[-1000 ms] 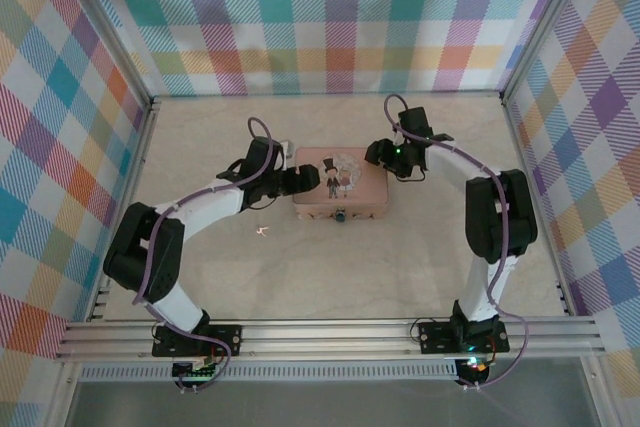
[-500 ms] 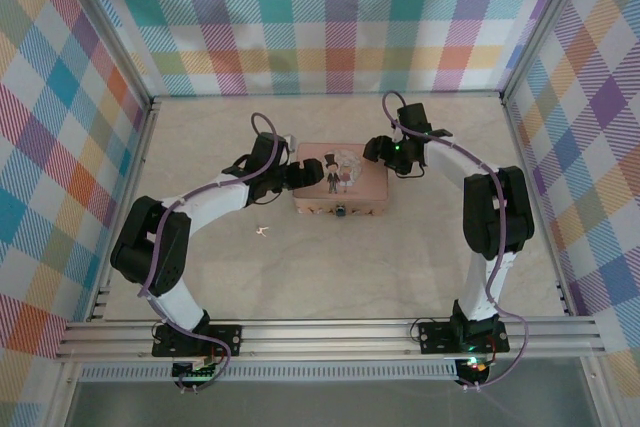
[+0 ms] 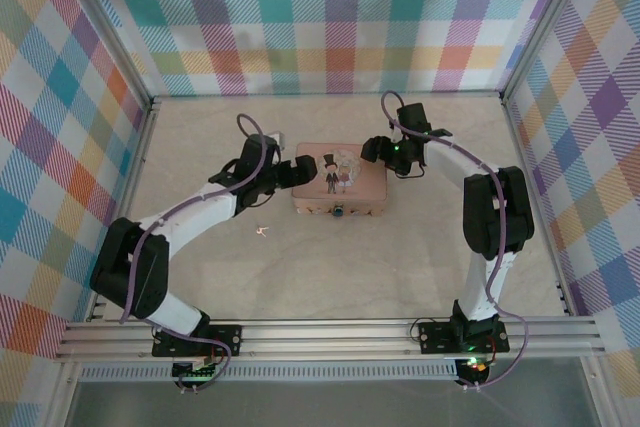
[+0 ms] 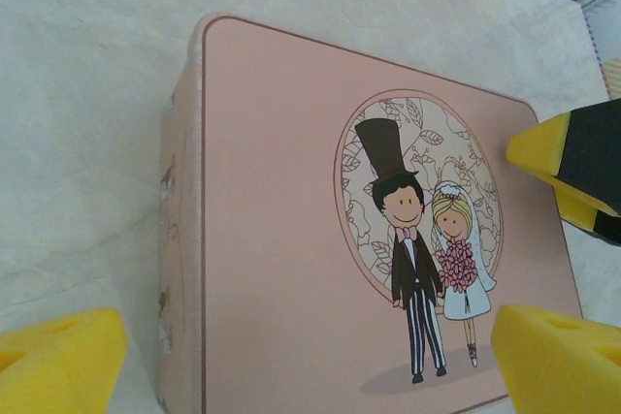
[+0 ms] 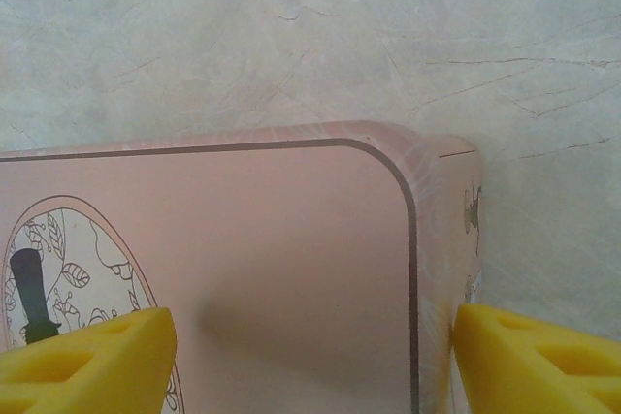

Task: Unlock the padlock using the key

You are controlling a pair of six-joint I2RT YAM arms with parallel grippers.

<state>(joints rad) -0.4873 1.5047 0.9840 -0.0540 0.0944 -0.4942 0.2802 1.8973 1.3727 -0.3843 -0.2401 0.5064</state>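
The padlock (image 3: 341, 212) is a tiny dark lock hanging on the front wall of a pink tin (image 3: 362, 190) with a cartoon couple on its lid. The key (image 3: 262, 231), a thin pale sliver, lies on the table left of the tin, apart from both arms. My left gripper (image 3: 305, 175) hovers at the tin's left end; in the left wrist view the left gripper (image 4: 310, 366) is open, its yellow pads wide over the tin (image 4: 272, 239). My right gripper (image 3: 372, 150) is at the tin's back right corner. In its own view the right gripper (image 5: 315, 366) is open, straddling the corner of the tin (image 5: 291, 239).
The pale marbled table (image 3: 400, 267) is fenced by a metal frame with plaid walls on three sides. A fingertip (image 4: 582, 162) of the right gripper shows at the right edge of the left wrist view.
Both grippers have opened wider. The left arm's elbow has swung out to the left while its gripper stayed at the tin's left end. The tin, padlock and key have not moved.
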